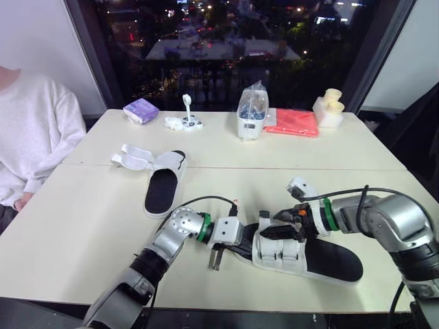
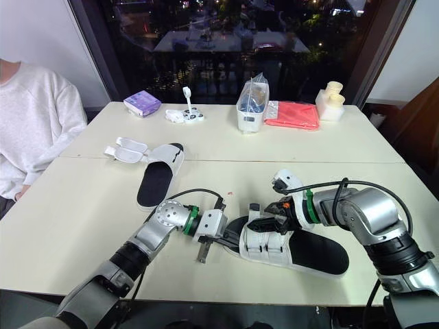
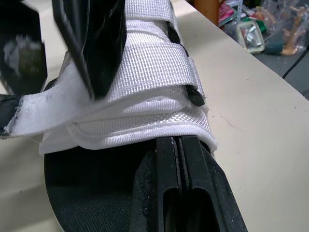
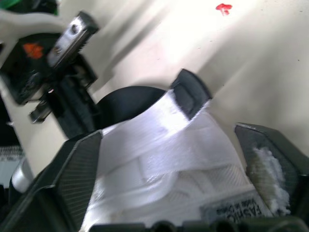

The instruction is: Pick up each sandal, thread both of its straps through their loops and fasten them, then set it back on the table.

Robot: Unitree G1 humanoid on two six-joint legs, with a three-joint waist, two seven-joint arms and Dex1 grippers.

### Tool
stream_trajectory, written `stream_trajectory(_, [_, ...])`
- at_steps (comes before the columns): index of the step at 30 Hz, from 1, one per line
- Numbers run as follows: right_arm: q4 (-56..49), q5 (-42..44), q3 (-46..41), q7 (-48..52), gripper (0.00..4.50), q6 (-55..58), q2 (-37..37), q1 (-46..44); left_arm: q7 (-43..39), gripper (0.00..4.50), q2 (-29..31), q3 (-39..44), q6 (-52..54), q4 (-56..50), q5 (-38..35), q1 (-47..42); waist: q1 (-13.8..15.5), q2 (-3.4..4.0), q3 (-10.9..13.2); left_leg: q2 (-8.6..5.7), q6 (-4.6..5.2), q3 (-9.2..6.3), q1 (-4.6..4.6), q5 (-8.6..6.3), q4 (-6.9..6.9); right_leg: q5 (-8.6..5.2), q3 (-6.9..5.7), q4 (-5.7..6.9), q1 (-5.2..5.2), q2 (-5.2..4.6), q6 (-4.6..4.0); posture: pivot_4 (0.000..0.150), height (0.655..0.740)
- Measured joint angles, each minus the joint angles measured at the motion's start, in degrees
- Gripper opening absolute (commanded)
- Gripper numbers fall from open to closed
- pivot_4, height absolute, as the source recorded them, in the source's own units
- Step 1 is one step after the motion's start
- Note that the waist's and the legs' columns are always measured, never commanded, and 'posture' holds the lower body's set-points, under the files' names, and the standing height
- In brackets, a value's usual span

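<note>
A black-soled sandal with two white straps lies near the table's front edge. My left gripper is shut, its fingers lying over the footbed at the toe end with the tips at the strap's edge. My right gripper is open from the other side, its fingers standing on either side of the strapped upper. A loose strap end sticks out sideways. A second sandal lies farther back on the left, its straps spread open.
A person in a white sweater sits at the table's left end. Along the far side stand a purple pack, a small white item, a container with a plastic bag, a red cloth and a cream object.
</note>
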Motion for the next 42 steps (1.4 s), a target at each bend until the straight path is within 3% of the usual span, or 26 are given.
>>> stream_trajectory(13, [8.5, -0.3, -0.8, 0.1, 4.45, 6.3, 5.1, -6.5, 0.0, 0.00, 0.2, 0.0, 0.0, -0.5, 0.1, 0.3, -0.1, 0.01, 0.0, 0.00, 0.00, 0.01, 0.00, 0.00, 0.00, 0.00, -0.01, 0.04, -0.01, 0.00, 0.00, 0.150, 0.7400])
stream_trajectory(16, [8.7, -0.3, -0.8, 0.4, 3.12, 7.3, 6.2, -6.6, 0.0, 0.00, 0.2, 0.0, 0.0, -0.5, 0.1, 0.3, 0.0, 0.01, 0.0, 0.00, 0.00, 0.01, 0.00, 0.00, 0.00, 0.00, -0.01, 0.05, -0.01, 0.00, 0.00, 0.150, 0.7400])
stream_trajectory(21, [8.8, -0.3, -1.2, 0.5, 0.39, 7.4, 7.0, -7.2, 0.0, 0.00, 0.2, 0.0, 0.0, -0.5, 0.1, 0.3, 0.0, 0.01, 0.0, 0.00, 0.00, 0.00, 0.00, 0.00, 0.00, 0.00, -0.01, 0.05, -0.01, 0.00, 0.00, 0.150, 0.7400])
stream_trajectory(22, [8.8, -0.3, -1.5, 0.5, 0.10, 7.4, 7.1, -7.3, 0.0, 0.00, 0.2, 0.0, 0.0, -0.5, 0.1, 0.3, 0.0, 0.01, 0.0, 0.00, 0.00, 0.00, 0.00, 0.00, 0.00, 0.00, -0.01, 0.05, -0.01, 0.00, 0.00, 0.150, 0.7400])
stream_trajectory(29, [5.2, 2.2, -6.3, 0.5, 0.10, 9.7, 7.3, -7.3, -0.1, 0.00, 0.2, 0.0, 0.0, -0.6, 0.1, 0.3, 0.0, 0.01, 0.0, 0.00, 0.00, 0.00, 0.00, 0.00, 0.00, 0.00, -0.01, 0.06, -0.02, 0.00, 0.00, 0.150, 0.7400])
stream_trajectory(35, [-4.1, 10.3, -13.6, 0.4, 0.10, 16.4, 6.7, -7.2, -0.1, 0.00, 0.5, 0.0, 0.1, -0.8, 0.2, 0.3, -0.1, 0.01, 0.0, 0.00, 0.00, -0.01, -0.01, 0.00, -0.01, 0.00, 0.01, 0.06, -0.03, 0.00, 0.00, 0.150, 0.7400])
stream_trajectory(42, [-3.7, 10.4, -14.0, -2.1, 0.10, 16.3, 6.6, -7.1, -0.3, 0.00, 0.5, -0.1, 0.0, -0.9, 0.2, 0.3, -0.4, 0.01, 0.0, 0.01, 0.00, 0.00, -0.01, 0.00, -0.01, 0.00, 0.01, 0.07, -0.07, -0.01, 0.00, 0.150, 0.7400])
